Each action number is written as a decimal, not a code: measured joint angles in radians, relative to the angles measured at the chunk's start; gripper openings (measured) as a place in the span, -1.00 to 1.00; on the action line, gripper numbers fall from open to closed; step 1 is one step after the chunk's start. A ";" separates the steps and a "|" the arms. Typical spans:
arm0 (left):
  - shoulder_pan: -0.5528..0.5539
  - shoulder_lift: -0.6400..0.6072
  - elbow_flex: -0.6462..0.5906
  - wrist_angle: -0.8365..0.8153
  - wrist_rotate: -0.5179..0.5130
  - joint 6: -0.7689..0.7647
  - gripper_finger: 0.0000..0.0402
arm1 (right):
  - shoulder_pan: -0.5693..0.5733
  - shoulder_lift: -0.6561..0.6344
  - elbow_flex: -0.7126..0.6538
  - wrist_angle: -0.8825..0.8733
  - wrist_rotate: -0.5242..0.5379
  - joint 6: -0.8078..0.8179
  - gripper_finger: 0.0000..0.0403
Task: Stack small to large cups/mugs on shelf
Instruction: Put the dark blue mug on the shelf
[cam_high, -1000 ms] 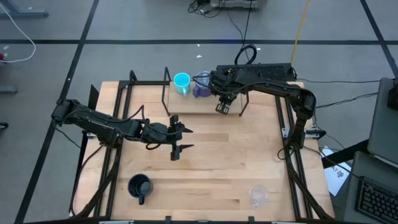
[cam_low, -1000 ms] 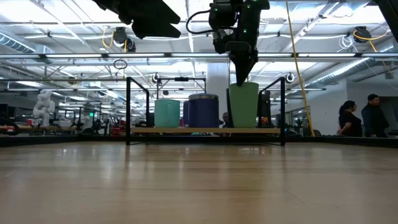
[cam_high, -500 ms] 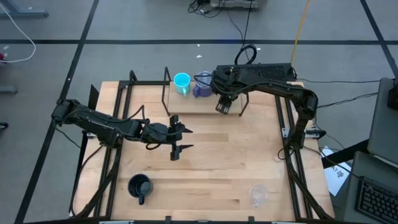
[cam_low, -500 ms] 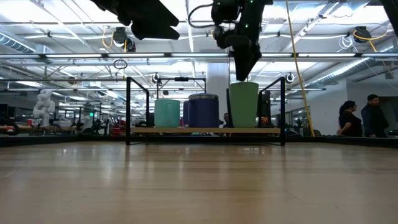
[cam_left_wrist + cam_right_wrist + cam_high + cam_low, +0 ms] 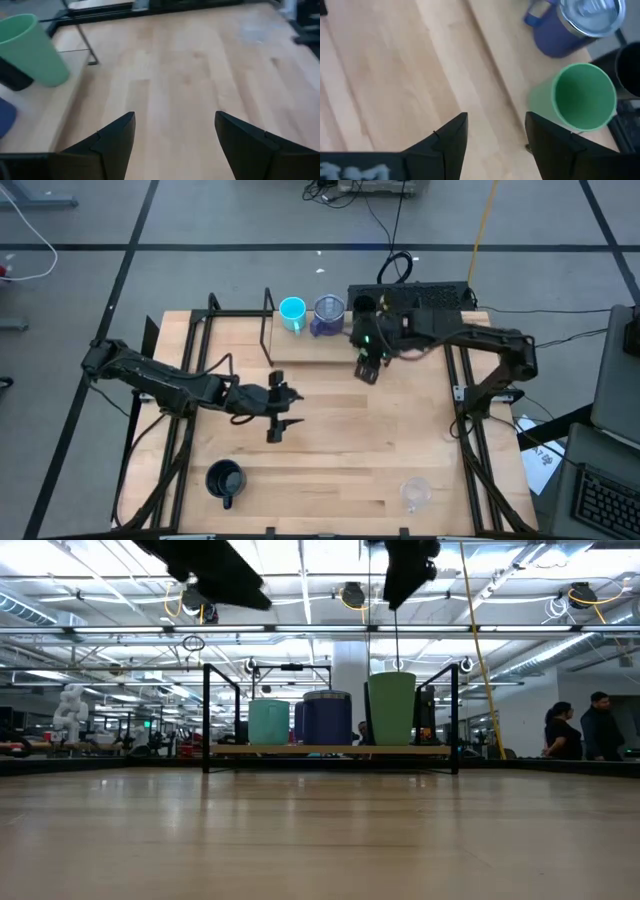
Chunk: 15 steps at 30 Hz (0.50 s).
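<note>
The green cup (image 5: 582,97) stands upright on the shelf (image 5: 300,348), in a row with the blue-purple mug (image 5: 327,315) and cyan mug (image 5: 292,311). The right gripper (image 5: 366,369) hangs above the shelf's front edge, fingers spread and empty. The left gripper (image 5: 276,420) hovers over the middle of the tabletop (image 5: 400,440), likewise spread and empty.

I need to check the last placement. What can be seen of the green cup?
The green cup is a plain, handleless tumbler, plastic by its look, widening to an open, empty mouth. It stands upright on the shelf, at the row's right end in the low view, taller than the blue mug beside it. The two do not touch. The right gripper is off it, fingers open; only the shelf touches it.
</note>
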 joint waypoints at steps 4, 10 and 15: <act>-0.059 -0.027 0.000 -0.077 -0.029 -0.018 0.35 | 0.119 -0.014 -0.003 0.009 0.084 0.039 -0.06; -0.146 -0.064 0.000 -0.142 -0.045 -0.040 0.35 | 0.283 -0.016 -0.005 0.027 0.186 0.109 -0.07; -0.198 -0.094 0.031 -0.237 -0.045 -0.073 0.35 | 0.422 -0.016 -0.012 0.039 0.296 0.190 -0.07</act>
